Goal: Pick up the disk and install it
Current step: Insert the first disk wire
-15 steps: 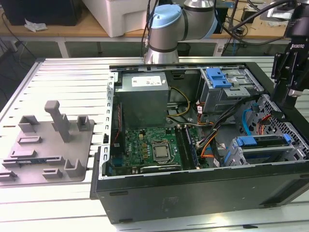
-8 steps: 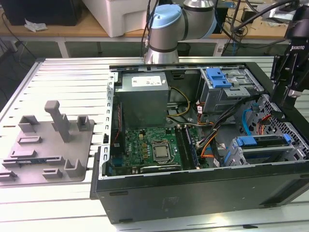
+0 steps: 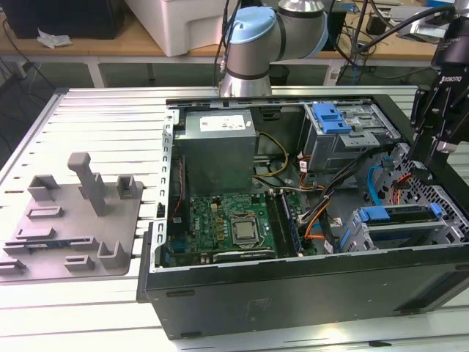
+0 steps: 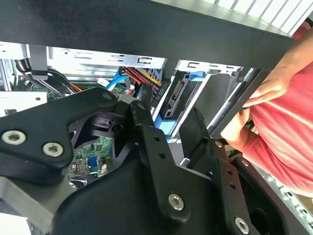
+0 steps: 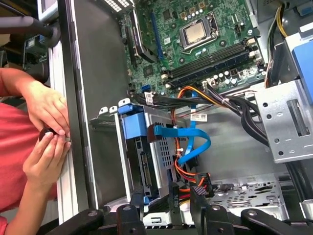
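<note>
The black gripper (image 5: 164,201) hangs spread and empty, the silver hard drive in its blue plastic carrier (image 5: 142,164) seated in a grey metal cage (image 5: 164,156) just beyond its fingertips (image 5: 203,210).

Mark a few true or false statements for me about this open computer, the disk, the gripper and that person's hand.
1. The disk sits in a drive cage inside the computer case. True.
2. The gripper is shut on the disk. False: it is open and holds nothing.
3. A person's hand is at the case's edge. True.
4. The grey fixture lies inside the case. False: it lies on the table, outside the case, toward the exterior view's left.
</note>
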